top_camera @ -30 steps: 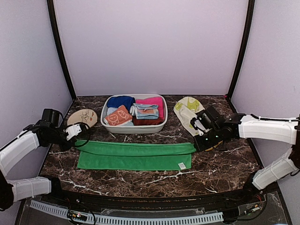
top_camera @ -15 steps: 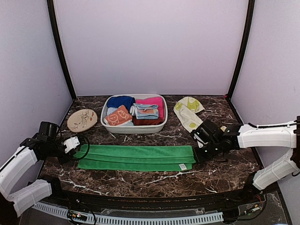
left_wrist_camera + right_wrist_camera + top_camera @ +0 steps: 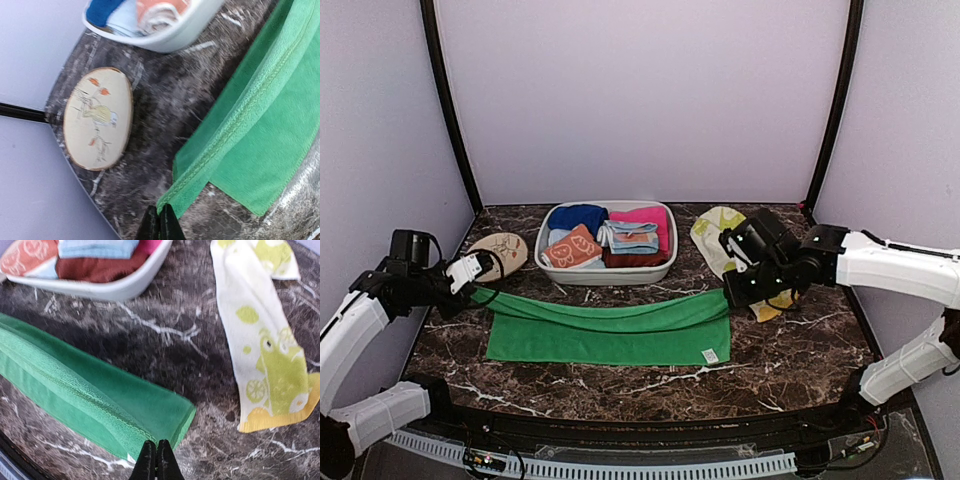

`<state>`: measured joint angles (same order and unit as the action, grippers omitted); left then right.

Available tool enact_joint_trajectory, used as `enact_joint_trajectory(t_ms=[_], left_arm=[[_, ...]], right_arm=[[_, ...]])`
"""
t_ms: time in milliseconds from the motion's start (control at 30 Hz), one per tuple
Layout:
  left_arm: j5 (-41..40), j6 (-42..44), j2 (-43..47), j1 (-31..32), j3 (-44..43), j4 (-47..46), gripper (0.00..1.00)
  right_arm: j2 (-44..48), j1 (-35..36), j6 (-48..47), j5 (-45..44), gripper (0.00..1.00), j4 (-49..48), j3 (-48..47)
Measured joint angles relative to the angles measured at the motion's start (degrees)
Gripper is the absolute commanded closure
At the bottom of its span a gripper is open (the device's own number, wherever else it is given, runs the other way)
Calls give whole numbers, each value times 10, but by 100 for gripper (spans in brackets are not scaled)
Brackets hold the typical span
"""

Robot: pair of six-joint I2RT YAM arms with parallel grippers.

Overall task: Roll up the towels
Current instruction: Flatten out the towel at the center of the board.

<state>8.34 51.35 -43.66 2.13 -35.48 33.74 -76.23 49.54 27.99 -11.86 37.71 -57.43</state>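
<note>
As it sags, green towel [image 3: 610, 338], long axis left-right

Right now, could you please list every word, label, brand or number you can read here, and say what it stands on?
No text can be read in any view.
White tag on the green towel corner: too small to read.
Orange cloth: white pattern, no clear letters.
Oval plaque: a drawing only.
Cream towel: printed shapes only.
</note>
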Motion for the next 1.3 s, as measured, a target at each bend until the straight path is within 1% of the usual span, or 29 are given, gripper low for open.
enact_joint_trajectory(t_ms=[100,167,333,467,833,967,1167,1300], left_arm=[[0,-12,-35,0,-84,-9,100],[0,-17,-44,0,-113,-8,100],[-12,-19,-35,0,-138,18,100],[-20,-13,-8,0,-172,72,100],[-5,-5,71,0,-371,241,100],[5,-5,87,0,-417,294,100],[5,-6,85,0,-421,319,100],[-7,-6,76,0,-375,293,100]], right_arm=[[0,-6,-13,-11,100,13,-66],[0,-7,-18,-13,100,25,-95],[17,-7,-20,-12,100,67,-110],[60,-7,-15,-10,100,116,-118],[203,23,34,17,100,210,-192],[226,24,48,31,100,229,-204],[202,26,52,33,100,230,-205],[148,24,36,28,100,216,-195]])
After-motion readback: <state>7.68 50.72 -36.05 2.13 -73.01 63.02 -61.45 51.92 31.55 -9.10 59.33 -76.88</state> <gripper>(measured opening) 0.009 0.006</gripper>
